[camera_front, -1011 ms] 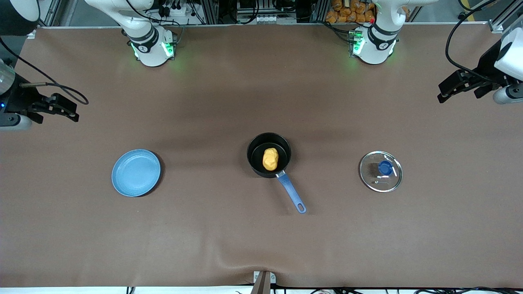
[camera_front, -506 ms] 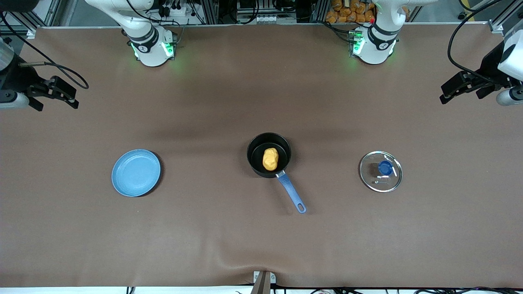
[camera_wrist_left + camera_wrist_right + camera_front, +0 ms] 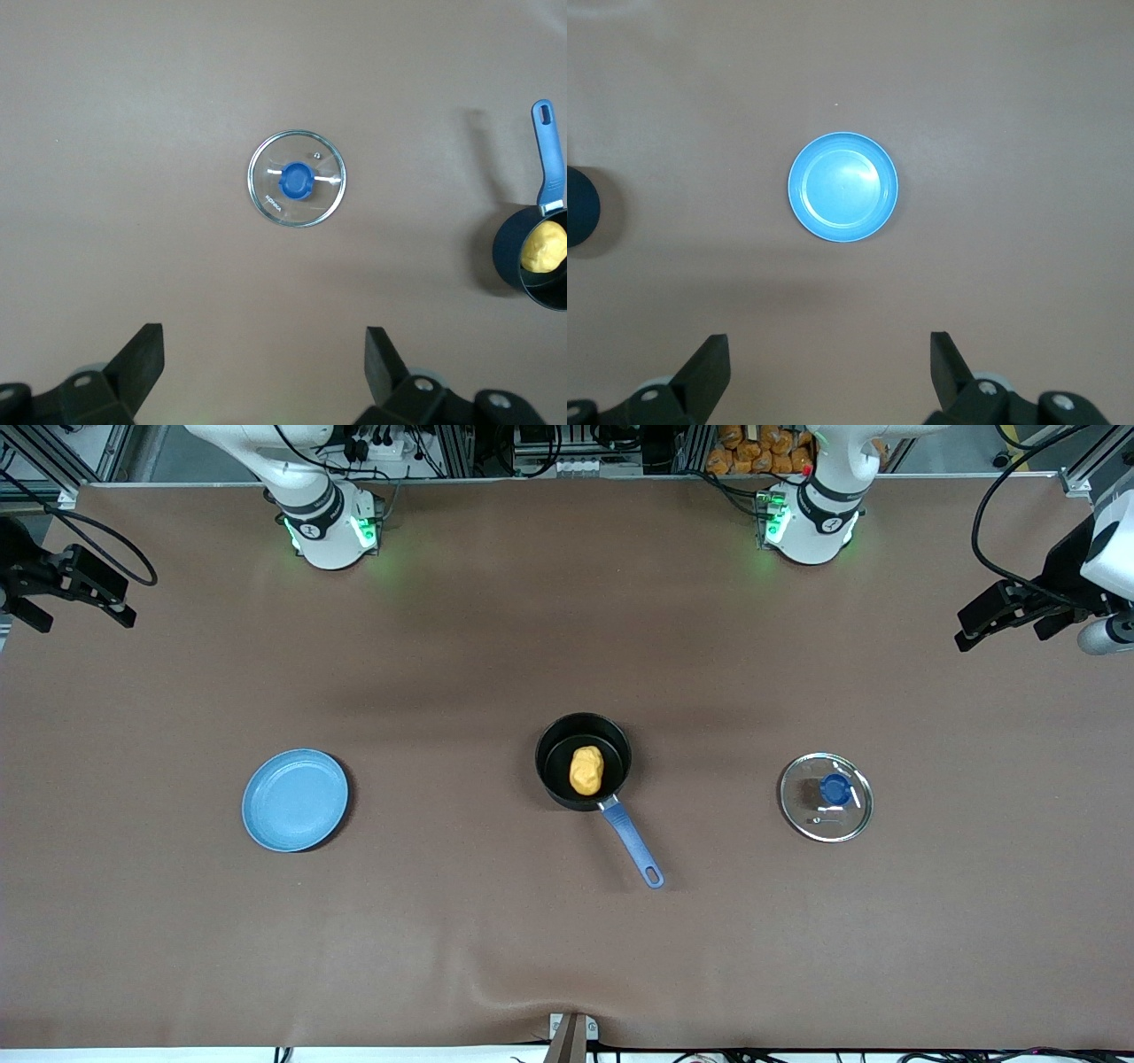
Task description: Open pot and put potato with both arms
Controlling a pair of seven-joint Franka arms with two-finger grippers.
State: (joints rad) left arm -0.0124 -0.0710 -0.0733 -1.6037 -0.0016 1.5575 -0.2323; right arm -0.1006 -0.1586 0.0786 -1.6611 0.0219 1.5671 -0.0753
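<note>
- You have the pot (image 3: pixel 583 760) open at the middle of the frame; the potato (image 3: pixel 586 770) lies inside it, touching the black floor, its long axis running roughly up and down the frame with a slight tilt.
- The pot's blue handle (image 3: pixel 633 849) points toward the lower right of the frame, toward the front camera; its holed end is the lowest part.
- The lid (image 3: pixel 826 797) rests flat on the table at centre right, knob up, well apart from the pot; the plate (image 3: pixel 295 799) sits bare at centre left.
- By my reading both steps look done; your next move calls only for parking the arms.
- The left gripper (image 3: pixel 1005 613) hangs at the right edge, spread wide, holding nothing; the right gripper (image 3: pixel 66 589) at the upper left edge likewise, its fingers (image 3: pixel 704 370) wide apart and bare.
</note>
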